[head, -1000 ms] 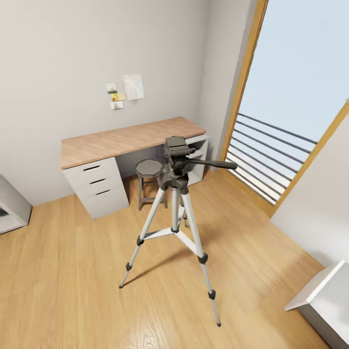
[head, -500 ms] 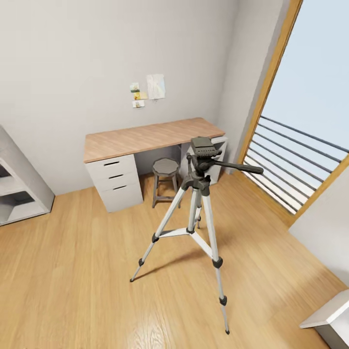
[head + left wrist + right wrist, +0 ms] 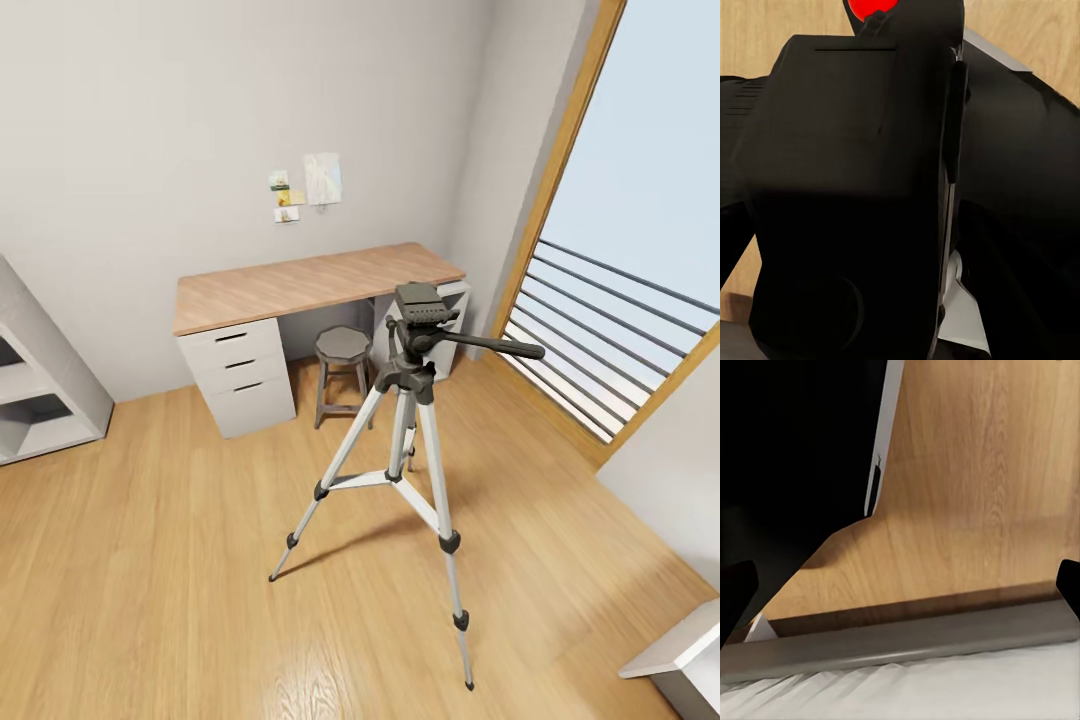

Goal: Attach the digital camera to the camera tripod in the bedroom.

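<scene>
The camera tripod stands on the wood floor in the middle of the bedroom, silver legs spread. Its black head is bare on top, and the long pan handle points right toward the window. In the left wrist view the black digital camera sits very close, its red button at the edge. My left gripper is shut on it, with its fingers mostly hidden by the body. My right gripper is open, dark fingertips wide apart over floor and nothing between them.
Behind the tripod a wood-topped white desk stands against the wall, with a round grey stool in front. The railed window is at the right, a grey shelf unit at the left, and white furniture at the bottom right. A grey-edged white surface lies below the right gripper.
The head view swung left a second ago, bringing the shelf unit into view; it has held still since. The tripod itself has not moved.
</scene>
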Controlling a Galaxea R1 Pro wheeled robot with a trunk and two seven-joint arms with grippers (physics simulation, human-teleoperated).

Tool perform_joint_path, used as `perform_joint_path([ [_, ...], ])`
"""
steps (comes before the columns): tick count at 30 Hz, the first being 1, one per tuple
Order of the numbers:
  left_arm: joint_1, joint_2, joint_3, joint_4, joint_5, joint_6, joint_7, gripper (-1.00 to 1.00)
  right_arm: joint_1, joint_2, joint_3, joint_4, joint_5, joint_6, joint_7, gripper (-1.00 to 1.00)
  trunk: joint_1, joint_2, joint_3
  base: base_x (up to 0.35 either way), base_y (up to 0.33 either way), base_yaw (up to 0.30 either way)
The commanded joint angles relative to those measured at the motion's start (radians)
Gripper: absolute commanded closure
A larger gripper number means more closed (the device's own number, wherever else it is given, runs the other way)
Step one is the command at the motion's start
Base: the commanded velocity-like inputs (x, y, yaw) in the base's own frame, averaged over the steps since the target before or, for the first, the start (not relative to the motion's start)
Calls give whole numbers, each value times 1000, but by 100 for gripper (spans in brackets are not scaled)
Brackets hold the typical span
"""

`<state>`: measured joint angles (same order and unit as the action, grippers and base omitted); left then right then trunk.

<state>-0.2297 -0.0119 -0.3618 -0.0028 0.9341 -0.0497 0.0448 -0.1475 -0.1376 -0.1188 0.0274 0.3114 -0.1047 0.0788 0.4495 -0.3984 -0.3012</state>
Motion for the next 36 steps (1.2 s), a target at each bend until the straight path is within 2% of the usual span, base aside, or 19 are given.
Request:
perform_joint_path([
  [1, 0, 0, -8, 0, 6, -2, 4, 100, -1, -1, -8, 2, 8, -6, 3, -100, 0, -2, -2, 0, 0, 0],
  [23, 0, 0, -9, 0, 6, -2, 4, 100, -2, 4, -7, 2, 6, 5, 5, -100, 0, -2, -2, 0, 0, 0],
  [24, 0, -1, -12, -1, -4, -2, 2, 100, -1, 11, -7, -2, 10, -6, -1, -100, 0, -2, -2, 0, 0, 0],
  [27, 0, -1, -13, -1, -5, -1, 2, 100, -1, 14, -12, -5, 8, -7, -1, -100, 0, -2, -2, 0, 0, 0],
  [28, 0, -1, -15, -2, -7, -1, 1, 100, -1, 14, -15, -75, 8, 0, 5, -100, 0, -2, -2, 0, 0, 0],
  [31, 0, -1, -15, -2, -12, -1, 1, 100, -2, 10, -15, -134, 7, 5, 10, -100, 0, -2, -2, 0, 0, 0],
  [33, 0, -2, -15, -2, -20, -1, 1, 100, -2, 6, -15, -214, 5, 17, 17, -100, 0, -2, -2, 0, 0, 0],
  [36, 0, -2, -16, -2, -28, -1, 2, 100, -3, 3, -18, -370, 1, 76, 33, -100, 0, -2, -2, 0, 0, 0],
])
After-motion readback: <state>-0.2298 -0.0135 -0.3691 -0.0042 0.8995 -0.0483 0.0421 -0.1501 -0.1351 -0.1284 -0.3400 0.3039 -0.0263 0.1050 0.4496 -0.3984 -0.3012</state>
